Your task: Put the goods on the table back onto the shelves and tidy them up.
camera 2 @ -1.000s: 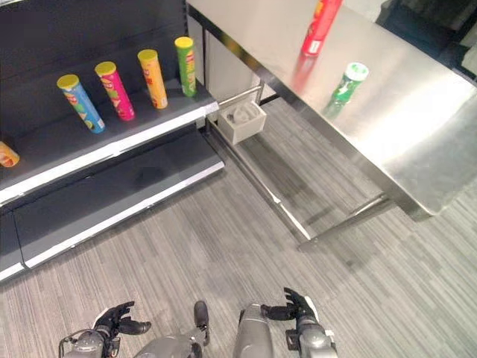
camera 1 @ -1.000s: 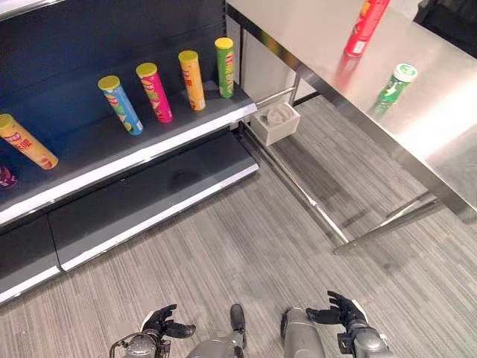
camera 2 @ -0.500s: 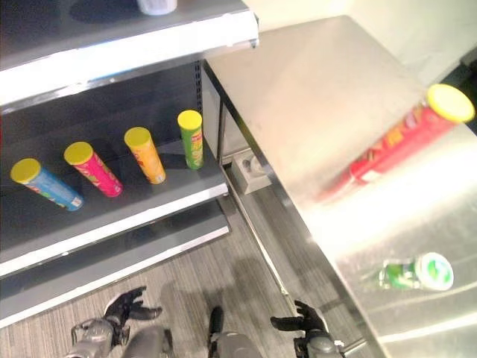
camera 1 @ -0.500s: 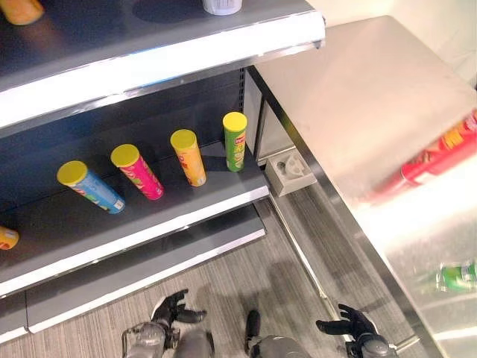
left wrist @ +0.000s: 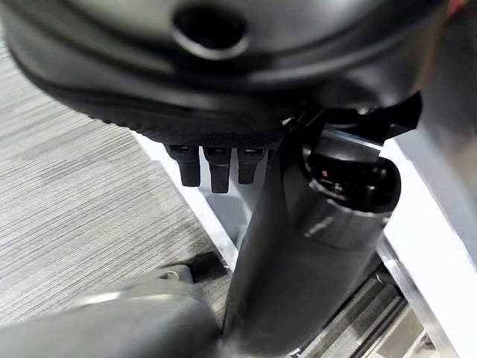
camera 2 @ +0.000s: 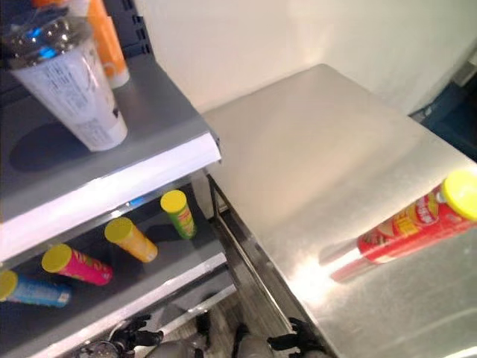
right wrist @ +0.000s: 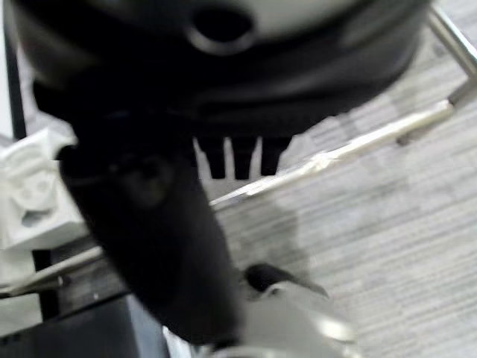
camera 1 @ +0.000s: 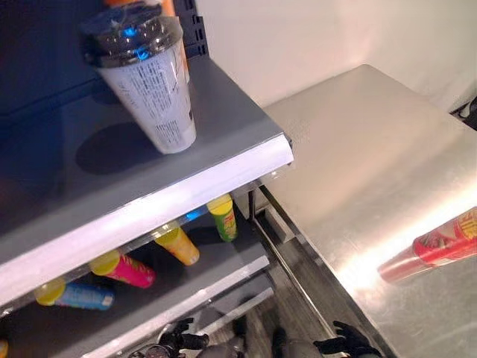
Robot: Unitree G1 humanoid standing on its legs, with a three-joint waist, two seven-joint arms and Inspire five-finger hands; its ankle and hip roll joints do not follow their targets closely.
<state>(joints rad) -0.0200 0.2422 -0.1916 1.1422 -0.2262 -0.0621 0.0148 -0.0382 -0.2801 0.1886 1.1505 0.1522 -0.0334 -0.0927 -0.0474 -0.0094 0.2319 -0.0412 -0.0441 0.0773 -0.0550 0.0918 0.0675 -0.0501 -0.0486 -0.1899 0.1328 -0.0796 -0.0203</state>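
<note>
Camera had tilted upward; both robot hands, left robot hand (camera 1: 181, 342) and right robot hand (camera 1: 344, 344), hung low, relaxed, holding nothing. Red can (camera 2: 417, 224) stood on the surface (camera 2: 313, 156), far right. Approach squarely, grasp mid-body.

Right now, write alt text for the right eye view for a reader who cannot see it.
A red tube can with a yellow lid stands on a steel table beside grey shelves. A lidded white cup stands on the upper shelf; four yellow-lidded tube cans stand below.
</note>
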